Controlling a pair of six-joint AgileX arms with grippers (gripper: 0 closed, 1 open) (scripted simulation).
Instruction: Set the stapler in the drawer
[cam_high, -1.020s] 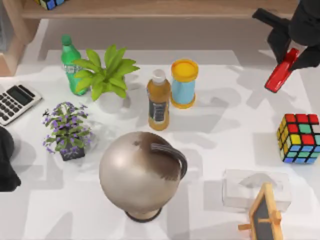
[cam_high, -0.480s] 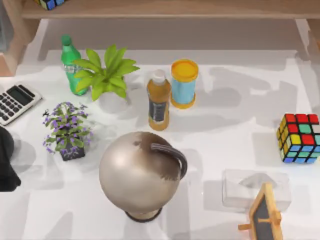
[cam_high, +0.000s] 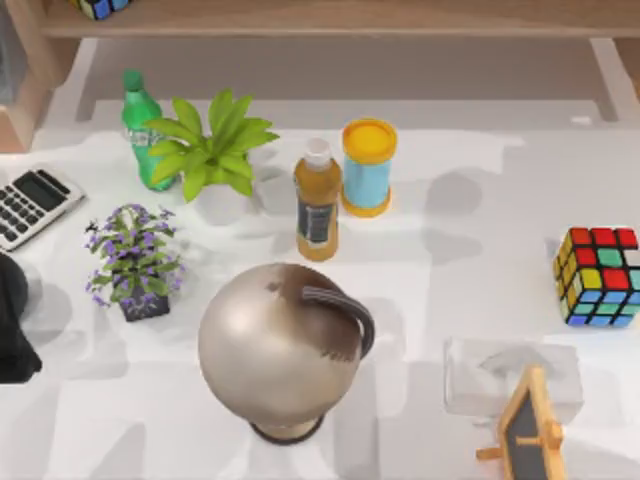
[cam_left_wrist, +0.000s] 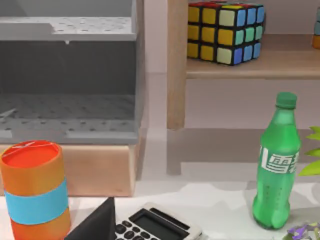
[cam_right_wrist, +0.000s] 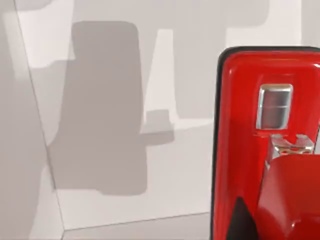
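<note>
top view: white table (cam_high: 480, 200) crowded with things; dark bulk of the left arm (cam_high: 12, 320) sits at the table's left edge, parked.
stapler: the right wrist view has the glossy red stapler (cam_right_wrist: 260, 150) right up against the camera, silver metal plate on its upper face, a pale grey surface with soft shadows behind it. where that surface lies in the room i cannot tell.
right claw: i cannot tell whether it is clenched or released; a dark sliver (cam_right_wrist: 240, 220) shows by the stapler, too little to judge.
left claw: a dark wedge (cam_left_wrist: 97, 225) pokes into the left wrist view beside the calculator (cam_left_wrist: 155, 227); clenched or released, i cannot tell.
drawer: left wrist view shows a grey open compartment (cam_left_wrist: 67, 80) with a dotted floor, set in a wooden frame, above and behind an orange can with a blue band (cam_left_wrist: 35, 192).
shelf: wooden shelf (cam_left_wrist: 250, 65) carries a rubik's cube (cam_left_wrist: 225, 30); below it, on the table, a green soda bottle (cam_left_wrist: 275, 162) stands upright.
table middle: globe (cam_high: 280, 345), amber bottle (cam_high: 317, 200), and a yellow-lidded blue can (cam_high: 368, 168) just beside it.
table left: leafy green plant (cam_high: 212, 150), purple-flowered pot (cam_high: 137, 262).
table right: another rubik's cube (cam_high: 597, 277); nearer, a tissue box (cam_high: 490, 375) and a small wooden-framed chalkboard (cam_high: 530, 430).
</note>
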